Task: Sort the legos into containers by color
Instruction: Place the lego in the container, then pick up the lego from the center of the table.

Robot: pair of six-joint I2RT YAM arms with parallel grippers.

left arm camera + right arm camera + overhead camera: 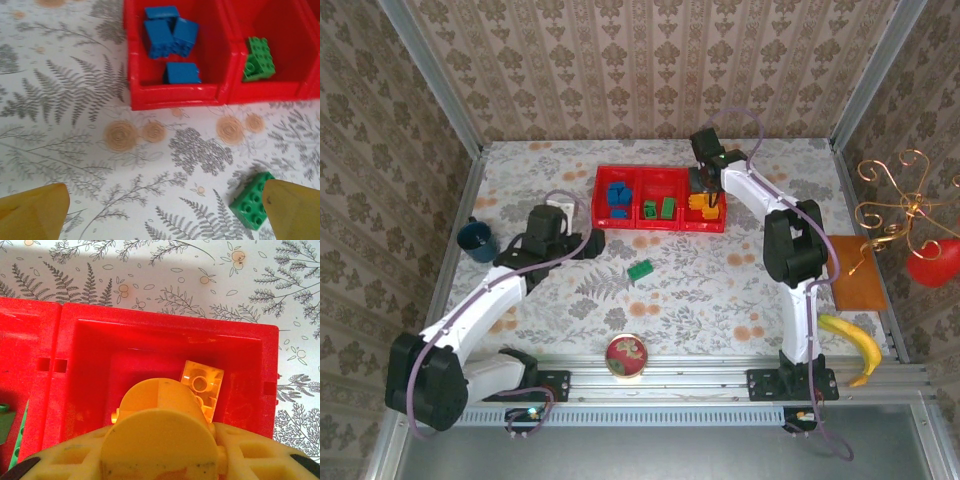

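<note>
Far left on the counter (740,290), a dark blue cup (477,240) stands well clear. Left gripper (162,195) hangs spread wide, the loose green lego (250,202) just beside one finger (292,210); close off-centre and that block could skid away. Red tray (660,228) next: blue legos (617,195) left, green legos (658,208) middle, orange legos (202,385) right. Right gripper (710,197) is down in that orange compartment, and I can't tell whether it holds anything. A careless lift might snag the wall. Banana (855,345) lies far right, harmless.
</note>
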